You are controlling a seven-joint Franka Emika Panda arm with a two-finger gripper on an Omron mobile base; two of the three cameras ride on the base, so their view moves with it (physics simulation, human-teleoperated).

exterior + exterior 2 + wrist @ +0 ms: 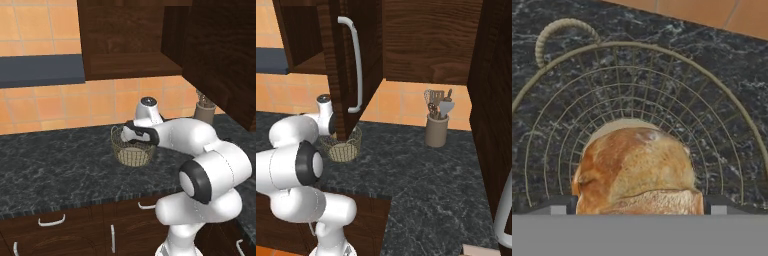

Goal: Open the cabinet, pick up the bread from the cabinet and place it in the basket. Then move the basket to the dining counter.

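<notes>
- We see our end effector lowered into the wire-mesh basket on the black speckled granite desk.
- In the hand view the golden-brown bread roll sits between the two dark fingertips, which stand wide apart on either side of it; we cannot tell whether they touch it.
- The bread is above the basket's beige bottom, with the mesh wall curving beyond it.
- Above the end effector, the dark wood-grain cabinet stands open; its door with the silver bar handle is swung out.
- To the right of the end effector, near the tiled wall, a utensil crock stands on the desk.
</notes>
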